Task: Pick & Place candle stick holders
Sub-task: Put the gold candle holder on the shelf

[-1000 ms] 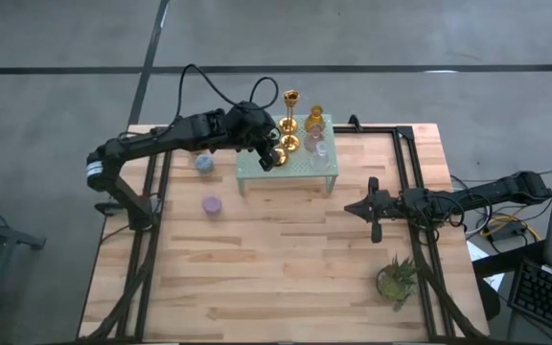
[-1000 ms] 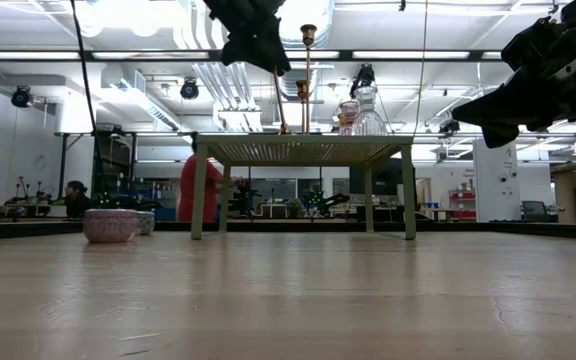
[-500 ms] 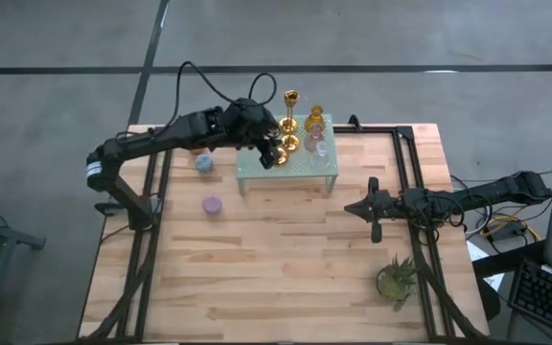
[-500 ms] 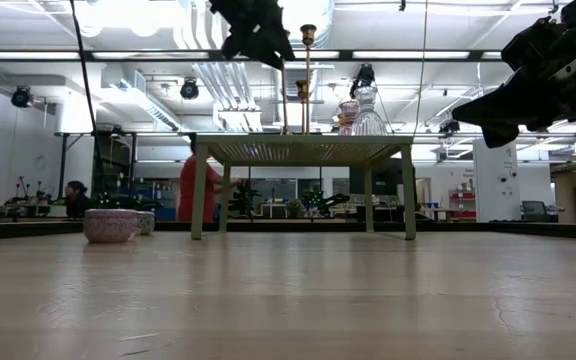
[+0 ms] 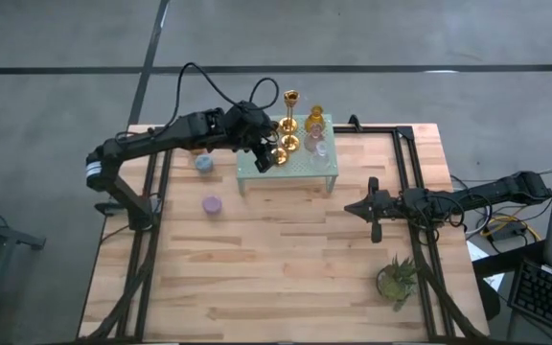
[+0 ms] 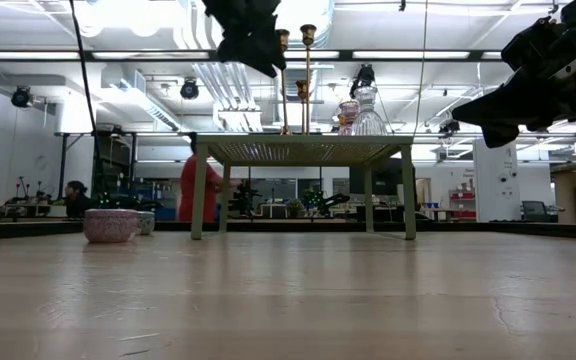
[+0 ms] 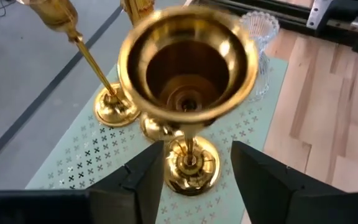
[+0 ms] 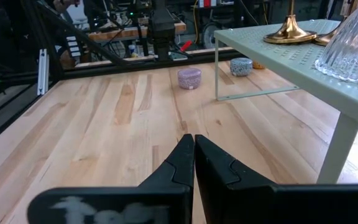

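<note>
Left pincer (image 7: 191, 180) backed off, fingers now apart astride gold holder (image 7: 188, 81); holder upright on rack (image 7: 79, 168).

Wooden table (image 5: 286, 249), planked, with dark rails along both sides. Lying directly on it: pale green rack (image 5: 300, 171) near the far edge; blue cup (image 5: 203, 162) just left of the rack; purple cup (image 5: 213, 204) nearer the middle; potted plant (image 5: 395, 278) at the right, toward the near edge.
</note>
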